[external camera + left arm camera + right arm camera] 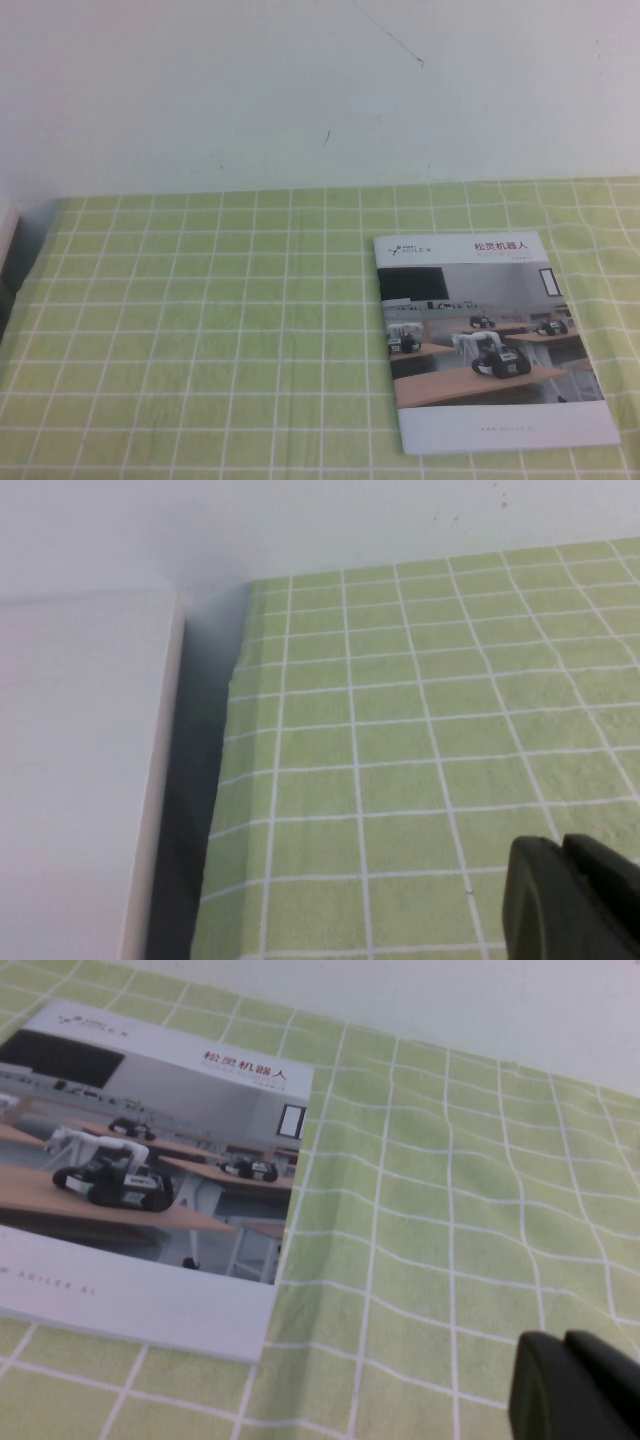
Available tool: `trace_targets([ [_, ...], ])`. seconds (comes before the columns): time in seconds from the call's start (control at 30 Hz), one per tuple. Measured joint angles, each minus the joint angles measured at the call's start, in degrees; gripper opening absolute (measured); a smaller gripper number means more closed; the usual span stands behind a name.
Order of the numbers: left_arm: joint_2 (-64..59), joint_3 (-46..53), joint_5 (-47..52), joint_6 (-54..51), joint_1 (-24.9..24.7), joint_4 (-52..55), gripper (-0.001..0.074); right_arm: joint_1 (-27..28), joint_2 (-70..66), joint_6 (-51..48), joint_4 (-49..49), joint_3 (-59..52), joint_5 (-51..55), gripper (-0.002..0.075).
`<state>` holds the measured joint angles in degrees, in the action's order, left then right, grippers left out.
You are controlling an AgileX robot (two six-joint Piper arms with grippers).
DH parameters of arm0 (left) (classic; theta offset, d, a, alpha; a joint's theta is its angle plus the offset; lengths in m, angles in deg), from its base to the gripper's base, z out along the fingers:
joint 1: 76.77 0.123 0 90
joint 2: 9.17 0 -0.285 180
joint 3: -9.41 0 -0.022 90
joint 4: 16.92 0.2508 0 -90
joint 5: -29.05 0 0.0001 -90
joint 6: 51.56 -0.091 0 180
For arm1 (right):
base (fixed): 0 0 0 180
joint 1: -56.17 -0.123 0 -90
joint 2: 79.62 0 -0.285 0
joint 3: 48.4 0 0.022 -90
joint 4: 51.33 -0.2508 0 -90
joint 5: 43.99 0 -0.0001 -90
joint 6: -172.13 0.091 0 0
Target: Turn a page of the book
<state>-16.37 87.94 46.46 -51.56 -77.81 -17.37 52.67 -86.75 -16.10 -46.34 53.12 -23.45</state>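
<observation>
The book [490, 340] lies closed and flat on the green checked cloth at the right of the table. Its cover page [140, 1160] faces up, with a white border, a photo of wheeled robots on wooden desks and a red Chinese title. Neither arm shows in the high view. My left gripper [565, 852] is shut and empty above the cloth near the table's left edge, far from the book. My right gripper [565, 1345] is shut and empty above bare cloth to the right of the book.
The green checked cloth [200, 330] covers the table up to a white wall [300, 90] at the back. A white box-like surface [80, 770] stands beside the cloth's left edge, with a dark gap between them. The cloth is slightly wrinkled right of the book.
</observation>
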Motion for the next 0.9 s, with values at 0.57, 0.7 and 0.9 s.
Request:
trace_targets([
  [0.57,0.00,0.00,0.00,-0.33,0.00,2.83,-0.0004,0.00,0.00,0.00,0.00,0.00,0.00,-0.0002],
  [0.7,0.00,0.00,0.00,0.00,0.00,2.61,-0.0004,0.00,0.00,0.00,0.00,0.00,0.00,-0.0002],
  [0.9,0.00,0.00,0.00,0.00,0.00,1.50,-0.0004,0.00,0.00,0.00,0.00,0.00,0.00,-0.0002],
])
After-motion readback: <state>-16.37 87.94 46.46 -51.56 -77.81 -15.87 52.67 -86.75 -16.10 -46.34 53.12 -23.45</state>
